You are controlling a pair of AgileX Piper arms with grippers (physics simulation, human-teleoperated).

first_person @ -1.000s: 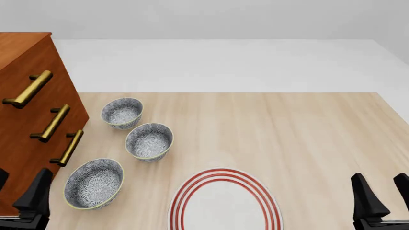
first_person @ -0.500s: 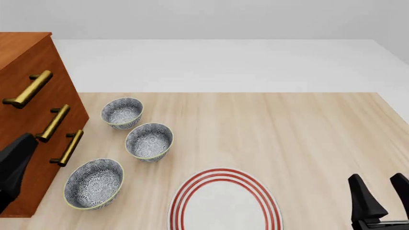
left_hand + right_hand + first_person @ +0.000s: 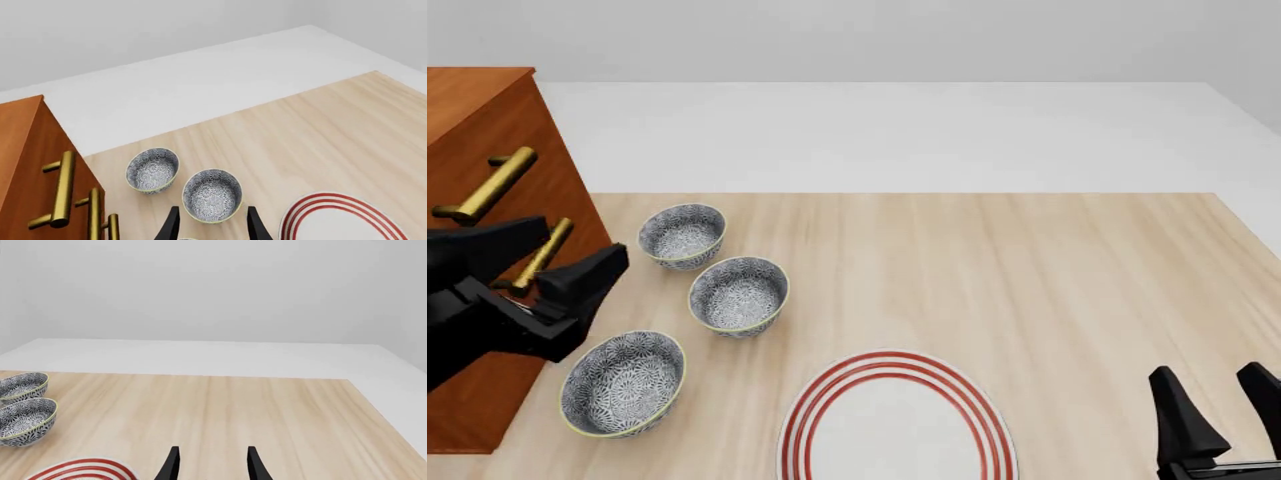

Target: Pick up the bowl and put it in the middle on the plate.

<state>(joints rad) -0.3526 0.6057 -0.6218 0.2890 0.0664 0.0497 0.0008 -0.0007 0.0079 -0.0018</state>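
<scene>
Three look-alike grey-and-white floral bowls stand on the left of the wooden table: a far one [image 3: 682, 233], a middle one [image 3: 738, 294] and a near one [image 3: 623, 382]. The white plate [image 3: 894, 420] with red rings lies at the front centre with nothing on it. My left gripper [image 3: 585, 240] hangs open above the table beside the cabinet, left of the bowls. In the left wrist view the middle bowl [image 3: 212, 195] sits straight ahead between its fingers [image 3: 172, 225]. Empty and open, my right gripper [image 3: 1208, 375] stays at the front right corner, far from the bowls.
An orange-brown drawer cabinet [image 3: 481, 130] with brass handles [image 3: 487, 185] stands along the table's left edge, close behind my left arm. The table's far edge meets a white floor. The right wrist view shows two bowls [image 3: 25, 420] and the plate's rim [image 3: 83, 469] at its left.
My left arm has risen from the front left corner and swung forward in front of the cabinet, towards the bowls. The right gripper has sunk slightly. Bowls and plate have not moved.
</scene>
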